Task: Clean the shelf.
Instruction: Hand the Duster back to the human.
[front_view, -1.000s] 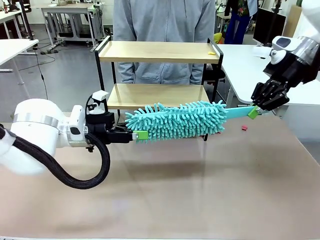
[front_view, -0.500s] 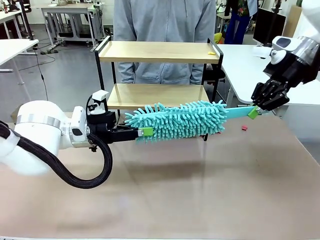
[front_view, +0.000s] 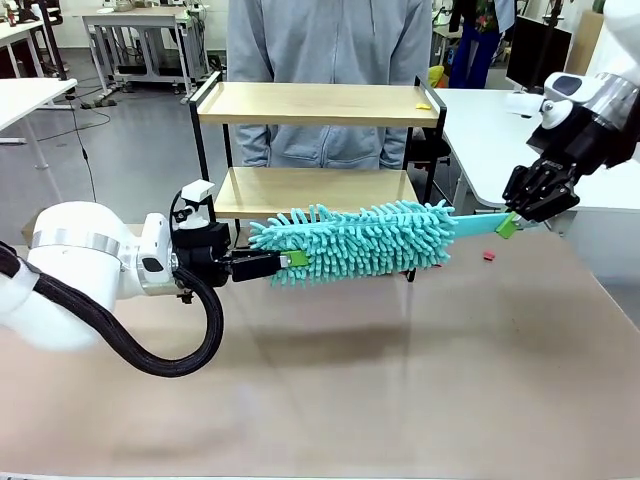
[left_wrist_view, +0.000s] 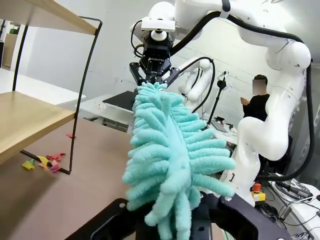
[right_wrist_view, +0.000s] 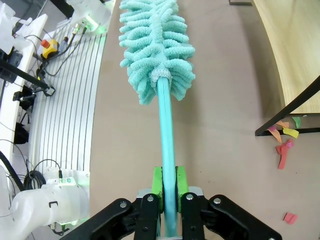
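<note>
The duster (front_view: 355, 243) has a head of soft, shaggy teal microfibre strands on a flat, smooth teal plastic handle (right_wrist_view: 166, 145). It hangs level above the matte brown bench (front_view: 400, 380), spanning from one hand to the other. The left hand (front_view: 291, 260) is closed narrow on the fluffy tip of the duster head, its green pads buried among the strands. The right hand (front_view: 510, 224) is clamped on the handle end, the flat blade pinched between its two green pads (right_wrist_view: 157, 181). The shelf (front_view: 315, 105), two pale wooden boards in a thin black metal frame, stands on the bench just beyond the duster, between the two hands. Small coloured paper scraps (right_wrist_view: 282, 142) lie on the bench near a shelf leg, beside the right hand's handle.
</note>
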